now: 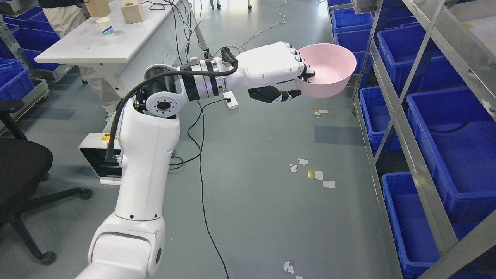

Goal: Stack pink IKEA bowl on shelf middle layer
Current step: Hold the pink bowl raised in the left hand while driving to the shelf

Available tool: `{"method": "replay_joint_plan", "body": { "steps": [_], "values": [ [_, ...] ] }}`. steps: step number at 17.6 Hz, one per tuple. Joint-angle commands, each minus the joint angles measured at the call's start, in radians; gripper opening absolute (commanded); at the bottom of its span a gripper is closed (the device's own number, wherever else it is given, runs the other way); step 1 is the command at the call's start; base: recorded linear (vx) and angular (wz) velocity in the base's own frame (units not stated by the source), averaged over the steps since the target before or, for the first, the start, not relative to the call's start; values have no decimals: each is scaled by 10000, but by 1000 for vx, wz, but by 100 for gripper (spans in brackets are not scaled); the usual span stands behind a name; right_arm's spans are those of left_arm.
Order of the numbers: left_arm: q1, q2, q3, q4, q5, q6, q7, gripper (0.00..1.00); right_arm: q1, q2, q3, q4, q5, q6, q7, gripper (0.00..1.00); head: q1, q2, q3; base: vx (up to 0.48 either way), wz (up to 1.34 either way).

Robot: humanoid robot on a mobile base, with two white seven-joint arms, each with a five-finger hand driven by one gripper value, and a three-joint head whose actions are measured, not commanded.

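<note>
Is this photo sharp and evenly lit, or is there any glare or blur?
Head view: sharp overall; the left hand and pink bowl are crisp. Soft overhead light puts pale glare on the grey floor and only faint shadows. The shelf frame, closest to the camera, looks slightly soft.

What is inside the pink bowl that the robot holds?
The pink bowl looks empty: only its smooth inner wall shows. The left robot hand grips the near rim, fingertips hooked inside, thumb beneath. The part under those fingertips is covered.

Warehouse lab: metal shelving [391, 116] (blue bins [453, 147]), workbench [116, 42].
</note>
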Motion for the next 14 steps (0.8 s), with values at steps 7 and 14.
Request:
{"method": "replay_joint_plan", "body": {
  "steps": [7, 14],
  "values": [
    [46, 174, -151, -12, 52, -1, 145, 3, -44, -187, 48, -202, 17, -35, -56, 100, 0, 0, 0, 105, -246],
    [77, 174, -151, 34, 52, -1, 161, 3, -44, -187, 48, -202, 1, -35, -56, 100, 0, 0, 0, -26, -68]
  ]
}}
